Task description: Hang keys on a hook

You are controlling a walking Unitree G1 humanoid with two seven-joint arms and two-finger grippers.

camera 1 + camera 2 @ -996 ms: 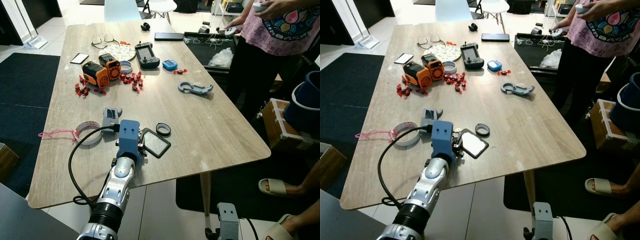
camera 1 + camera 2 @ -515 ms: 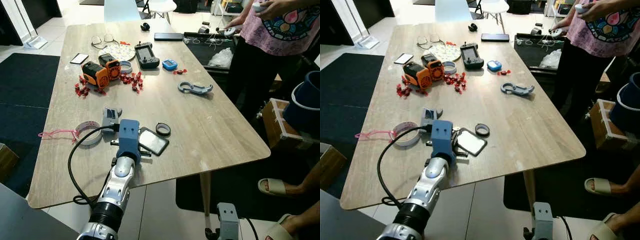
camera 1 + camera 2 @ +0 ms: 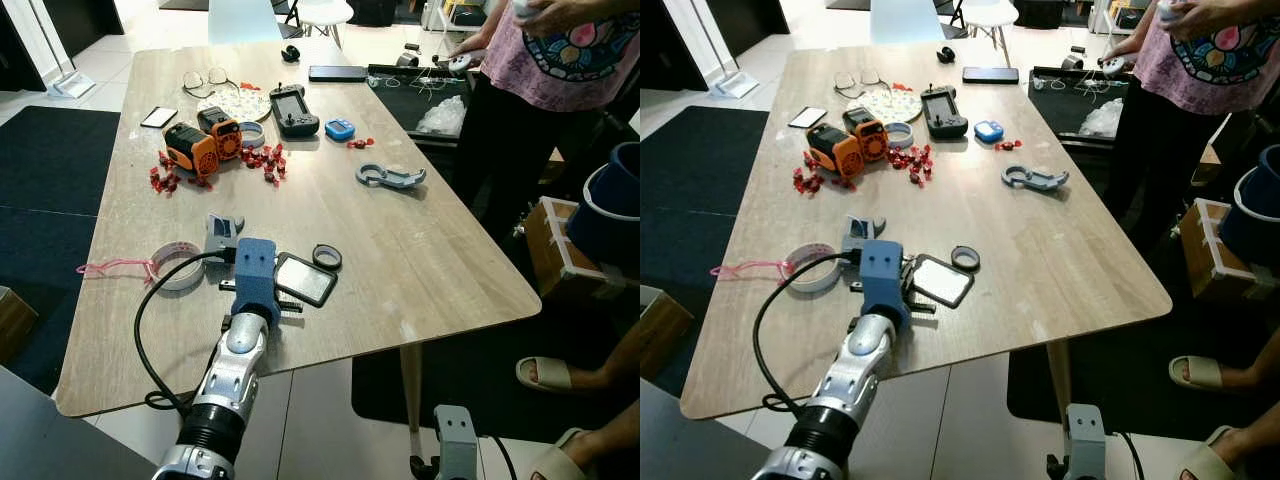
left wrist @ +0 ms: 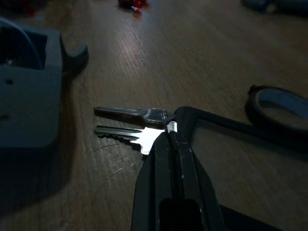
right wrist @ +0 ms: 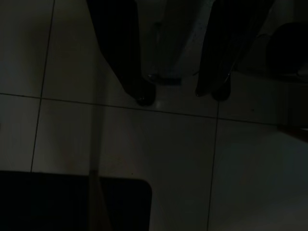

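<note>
Near the desk's [image 3: 420, 250] front edge, the left gripper [image 4: 169, 132] has its fingers pressed together on the ring end of the keys [image 4: 126, 126], whose two blades lie flat on the wood beside a black-framed tag [image 3: 305, 279]. The pinch looks thin, so my worry is that the bunch twists or slips free on lifting, or that the tag drags along. A grey hook-shaped piece lies on the desk beyond the keys. The right gripper [image 5: 180, 57] hangs idle over dark floor tiles, fingers apart.
</note>
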